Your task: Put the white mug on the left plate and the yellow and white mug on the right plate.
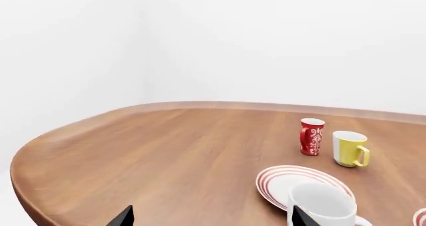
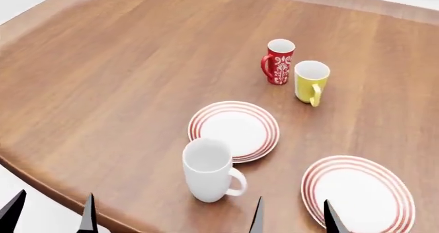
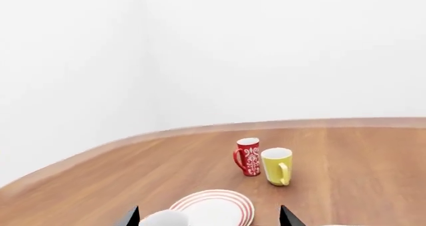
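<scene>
The white mug [image 2: 207, 169] stands upright on the table just in front of the left plate [image 2: 235, 130], handle toward the right plate [image 2: 360, 192]. The yellow and white mug [image 2: 311, 82] stands farther back, beside a red patterned mug. Both plates carry nothing. My left gripper [image 2: 51, 212] is open at the table's near left edge, empty. My right gripper [image 2: 291, 216] is open and empty between the white mug and the right plate. The left wrist view shows the white mug [image 1: 322, 204], left plate [image 1: 283, 183] and yellow mug [image 1: 348, 148]; the right wrist view shows the white mug's rim [image 3: 164, 219], the plate [image 3: 220, 208] and the yellow mug [image 3: 277, 166].
A red mug with a white ornament pattern [image 2: 278, 61] stands just left of the yellow mug. The wooden table [image 2: 110, 78] has a rounded near-left edge. White walls rise behind the table.
</scene>
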`<state>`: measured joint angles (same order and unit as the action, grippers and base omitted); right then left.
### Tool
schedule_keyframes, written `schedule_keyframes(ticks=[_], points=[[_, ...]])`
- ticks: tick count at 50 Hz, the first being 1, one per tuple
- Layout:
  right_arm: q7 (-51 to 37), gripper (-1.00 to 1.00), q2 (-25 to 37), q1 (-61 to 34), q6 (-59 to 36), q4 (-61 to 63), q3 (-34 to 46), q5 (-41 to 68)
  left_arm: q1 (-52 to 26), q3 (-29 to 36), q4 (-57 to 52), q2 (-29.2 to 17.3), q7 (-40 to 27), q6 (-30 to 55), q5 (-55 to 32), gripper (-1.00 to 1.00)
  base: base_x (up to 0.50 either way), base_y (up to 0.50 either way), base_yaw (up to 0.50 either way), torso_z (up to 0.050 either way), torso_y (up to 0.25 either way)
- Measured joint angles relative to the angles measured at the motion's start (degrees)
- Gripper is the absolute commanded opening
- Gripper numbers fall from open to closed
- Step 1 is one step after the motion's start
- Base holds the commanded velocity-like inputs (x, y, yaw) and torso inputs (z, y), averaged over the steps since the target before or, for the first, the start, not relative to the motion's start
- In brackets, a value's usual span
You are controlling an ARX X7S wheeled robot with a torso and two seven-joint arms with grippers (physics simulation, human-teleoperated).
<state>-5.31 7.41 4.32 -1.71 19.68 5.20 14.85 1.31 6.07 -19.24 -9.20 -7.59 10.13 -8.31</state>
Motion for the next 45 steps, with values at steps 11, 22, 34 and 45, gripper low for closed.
schedule_keyframes(ticks=[11, 22, 34, 45], points=[[-0.5, 1.0, 0.54, 0.29, 1.15, 0.41, -0.17, 1.14, -0.07, 0.25, -0.35, -0.51, -0.33, -0.04, -0.6, 1.0, 0.18, -0.47, 0.0, 0.0, 0.0], [-2.46, 1.0, 0.99, 0.22, 1.1, 0.89, -0.72, 1.07, -1.47, -0.38, -1.66, -1.11, -0.65, 1.94, -2.63, 1.0, 0.1, -0.26, 0.0, 0.0, 0.0], [-4.18, 1.0, 2.0, 0.96, 0.12, 2.19, -0.97, 0.91, -5.01, -6.24, -6.63, -2.54, -2.37, 8.34, -9.34, 1.0, 0.36, 0.35, 0.0, 0.0, 0.0], [-5.77, 1.0, 3.01, 1.81, 0.03, 3.17, -1.39, -0.28, -5.42, -7.91, -9.06, -3.13, -3.77, 9.16, -10.71, 1.0, -0.05, 0.24, 0.0, 0.0, 0.0]])
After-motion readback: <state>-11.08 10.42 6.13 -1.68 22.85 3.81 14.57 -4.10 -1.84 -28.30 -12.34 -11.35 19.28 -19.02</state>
